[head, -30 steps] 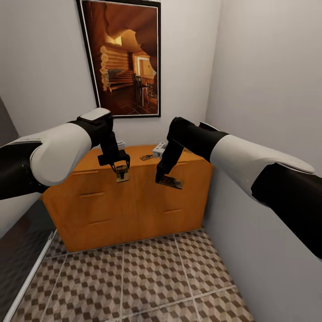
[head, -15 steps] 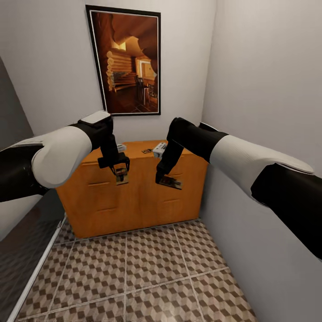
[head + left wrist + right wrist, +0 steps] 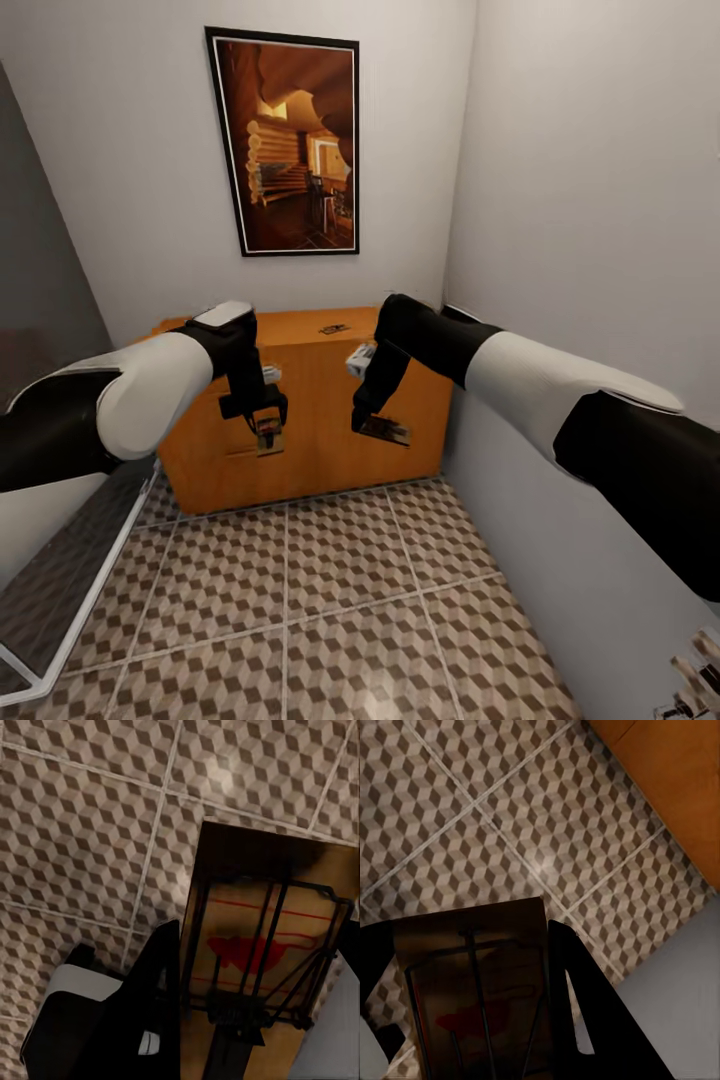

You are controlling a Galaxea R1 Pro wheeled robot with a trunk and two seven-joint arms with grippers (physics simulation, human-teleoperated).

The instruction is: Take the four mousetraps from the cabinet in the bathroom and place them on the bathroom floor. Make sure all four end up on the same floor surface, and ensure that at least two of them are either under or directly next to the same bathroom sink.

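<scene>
My left end effector (image 3: 266, 432) grips mousetrap (image 3: 262, 952), right end effector (image 3: 370, 420) grips another (image 3: 484, 1001); bathroom floor (image 3: 330, 590) straight below both, arms equally near

Mousetrap (image 3: 334, 328) on cabinet (image 3: 320, 440) (under picture (image 3: 290, 145))

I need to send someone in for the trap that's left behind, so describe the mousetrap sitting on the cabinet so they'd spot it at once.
Find the low orange-brown cabinet against the back wall, under the framed picture. On its top, near the back edge below the picture's right side, lies a small dark mousetrap. Unlike the two traps held in the grippers, it rests flat on the wood, untouched.
</scene>
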